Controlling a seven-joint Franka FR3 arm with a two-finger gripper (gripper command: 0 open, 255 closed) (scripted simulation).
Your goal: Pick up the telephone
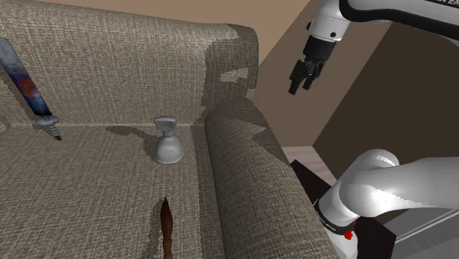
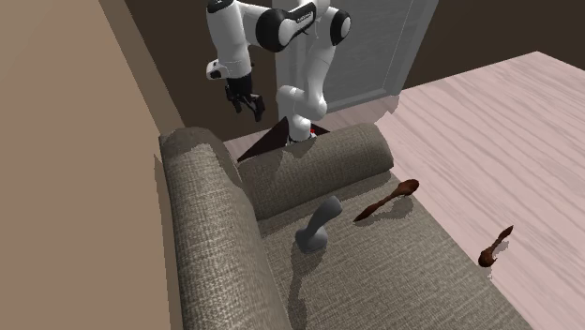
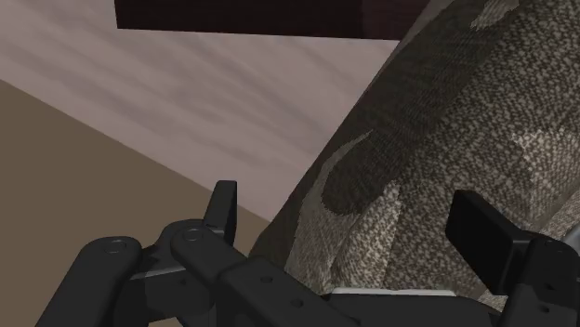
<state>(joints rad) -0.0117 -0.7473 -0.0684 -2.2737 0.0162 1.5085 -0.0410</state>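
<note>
The gripper point(image 1: 300, 79) hangs in the air beyond the sofa's armrest point(image 1: 246, 173), on the armrest's outer side and above it, pointing down at a slant. Its fingers stand wide apart with nothing between them but air. In the wrist view the gripper point(image 3: 353, 223) looks past the armrest point(image 3: 446, 121), whose woven grey-brown cloth curves away beyond the spread fingers point(image 3: 223, 209), with pale floor on the armrest's outer side.

The telephone point(image 1: 168, 141), drawn plain grey, sits on the sofa seat just inside the armrest, close to the corner where the armrest meets the backrest point(image 1: 118, 66). It rests on a broad rounded base with a narrower part rising from it. In the second exterior view the telephone point(image 2: 317, 228) leans, its upper part tilted toward the armrest point(image 2: 319, 164). The gripper point(image 2: 246, 101) is well apart from it, up over the armrest's far side, near the backrest end.

A brown wooden spoon point(image 2: 386, 201) lies on the seat near the armrest, farther from the backrest than the telephone; the shoulder view catches it point(image 1: 167, 228) too. A long flat thing mottled blue and red point(image 1: 26, 84), with a dark handle end, leans on the backrest well away from the armrest. Another small brown utensil point(image 2: 495, 246) stands at the seat's front edge, well apart from the armrest.
</note>
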